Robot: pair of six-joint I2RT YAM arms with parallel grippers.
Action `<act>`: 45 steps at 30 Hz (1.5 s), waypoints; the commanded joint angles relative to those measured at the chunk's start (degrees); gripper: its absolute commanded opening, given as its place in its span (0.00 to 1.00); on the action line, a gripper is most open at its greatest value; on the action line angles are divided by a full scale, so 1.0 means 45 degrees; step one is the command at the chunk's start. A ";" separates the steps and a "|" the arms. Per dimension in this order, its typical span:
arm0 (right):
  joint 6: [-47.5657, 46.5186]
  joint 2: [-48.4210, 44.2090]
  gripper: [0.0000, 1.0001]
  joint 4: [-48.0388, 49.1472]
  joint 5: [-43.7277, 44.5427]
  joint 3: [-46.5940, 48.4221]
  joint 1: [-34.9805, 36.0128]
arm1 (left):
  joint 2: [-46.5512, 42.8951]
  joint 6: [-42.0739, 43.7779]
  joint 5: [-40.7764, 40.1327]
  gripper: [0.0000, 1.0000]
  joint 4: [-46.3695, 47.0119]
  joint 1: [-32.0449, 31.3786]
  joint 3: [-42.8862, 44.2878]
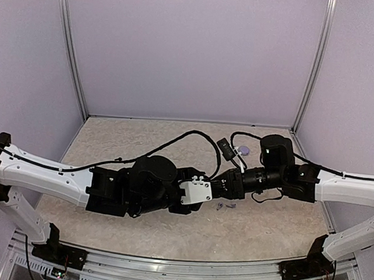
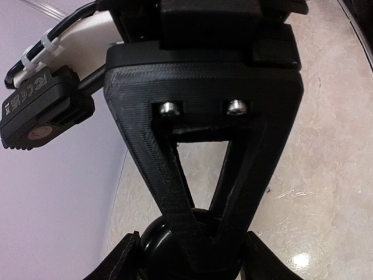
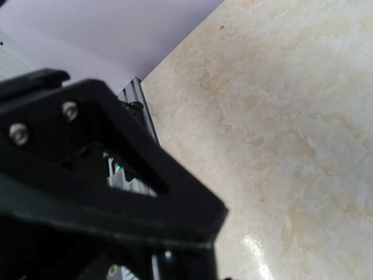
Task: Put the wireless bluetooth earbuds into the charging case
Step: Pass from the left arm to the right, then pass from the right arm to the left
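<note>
Earbuds [image 1: 220, 207] are laid side by side on the table [image 1: 168, 234], just before the right gripper [image 1: 225, 184]. Case [image 1: 242, 150] is set behind that gripper, apart from the earbuds, with the gripper between them.

The only marking that can be read is in the left wrist view, on the small black camera module [image 2: 44, 108] at the left edge: raised logos resembling FC and CE, beside another symbol too blurred to read.
</note>
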 commanded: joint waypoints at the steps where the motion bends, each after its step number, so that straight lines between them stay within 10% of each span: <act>1: 0.0159 -0.0783 0.24 0.0395 0.0543 -0.0091 0.0092 | -0.0093 -0.0884 -0.0702 0.62 0.1048 -0.0054 -0.0038; 10: 0.0838 -0.1500 0.23 0.1678 0.1787 -0.0369 0.0032 | -0.1462 -0.2568 -0.0888 0.79 0.3932 -0.0055 -0.1545; 45: 0.2333 -0.1617 0.23 0.3284 0.2137 -0.0867 0.0181 | 0.0071 -0.2593 -0.1039 0.58 0.4927 -0.0059 -0.0450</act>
